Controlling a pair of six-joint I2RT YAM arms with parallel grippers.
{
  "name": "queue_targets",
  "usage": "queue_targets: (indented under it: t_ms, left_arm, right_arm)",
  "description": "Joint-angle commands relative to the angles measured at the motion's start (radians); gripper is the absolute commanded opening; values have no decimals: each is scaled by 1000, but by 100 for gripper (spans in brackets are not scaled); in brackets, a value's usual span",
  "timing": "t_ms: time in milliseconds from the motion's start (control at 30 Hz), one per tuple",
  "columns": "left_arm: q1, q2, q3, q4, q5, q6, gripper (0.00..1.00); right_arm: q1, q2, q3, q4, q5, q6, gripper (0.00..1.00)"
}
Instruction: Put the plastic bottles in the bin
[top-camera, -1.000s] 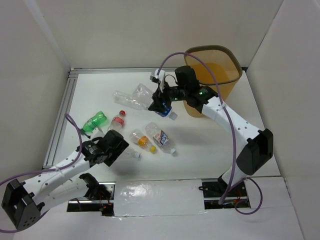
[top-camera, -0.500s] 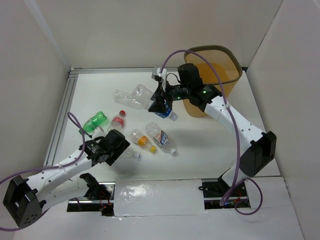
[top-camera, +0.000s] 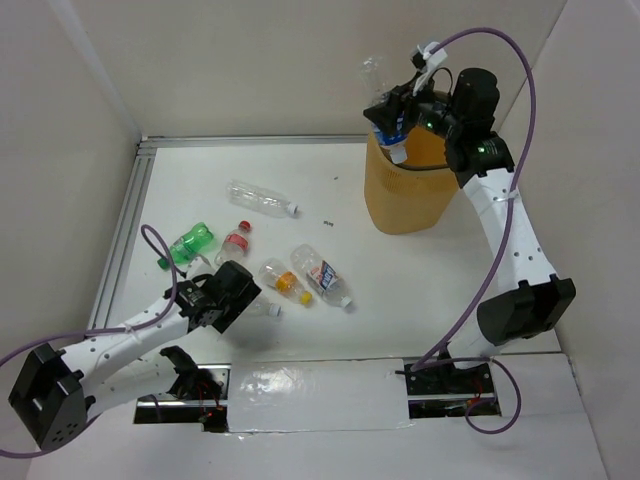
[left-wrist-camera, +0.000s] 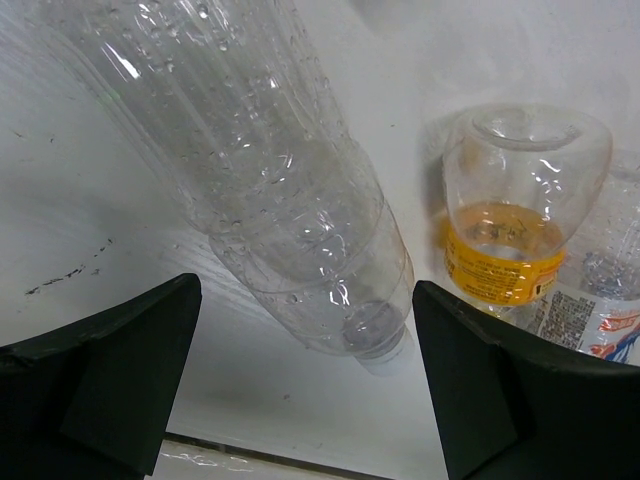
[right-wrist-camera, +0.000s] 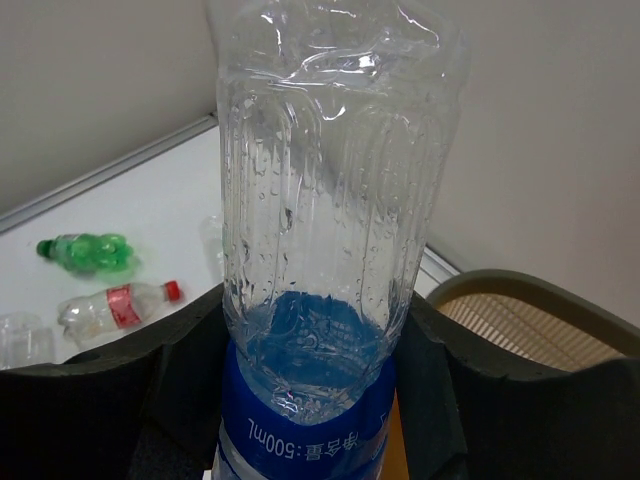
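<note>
- White walls enclose a white counter; the bin stands at its far right.
- Right hand pinches a blue-labelled bottle around its label band, base up, high over the bin's left rim.
- Left hand is spread low over the counter. A clear bottle lies between its fingers, touching neither.
- An orange-labelled bottle lies just beside that one.
- Further left lie a green bottle and a red-labelled bottle, with a crumpled clear bottle beyond them.
</note>
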Motion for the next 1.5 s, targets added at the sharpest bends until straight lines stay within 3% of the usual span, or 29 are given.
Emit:
queue_targets:
  t_ms: [0,133,200,267,433,467,700,933,1100,1200,1233,1300,1467]
  left_arm:
    - [4,16,-13,35,-33,11,100]
    - [4,45,-13,48,-23,31,100]
    - [4,54,-13,58,-23,31,100]
    - [4,63,-13,68,-23,31,100]
    - [4,83,-13,68,-23,40,100]
    - [4,92,-13,77,-23,40,100]
    - [4,124,-33,95,-23,49,100]
    - [4,212,-23,106,-60,85,93]
    - [-5,243,10,69,-60,85,42]
    - [-31,218,10,55,-48,106,28]
    - [-51,194,10,42,-30,106,18]
    - [-90,148,20,-3,13,117,9]
    - [-169,-8,76,-141,49,117,3]
  right_arm:
    - [-34,-6,4,95,61,45,39]
    - [-80,18,-55,84,132,-7,42]
    - [-104,35,-66,84,162,-27,48]
    - [-129,70,-79,73,163,-27,65]
    - [-194,124,-54,41,123,-45,80]
    - [-207,136,-54,17,109,-60,99]
    - [-238,111,-17,-8,-17,-70,99]
    - [-258,81,56,-124,-193,-83,99]
    - [-249,58,136,-295,-406,-192,99]
    - [-194,32,129,-400,-433,-324,99]
    - [-178,5,113,-431,-433,-359,99]
    - [-129,-35,54,-466,-408,-458,99]
    - [-48,-80,-55,-468,-359,-530,99]
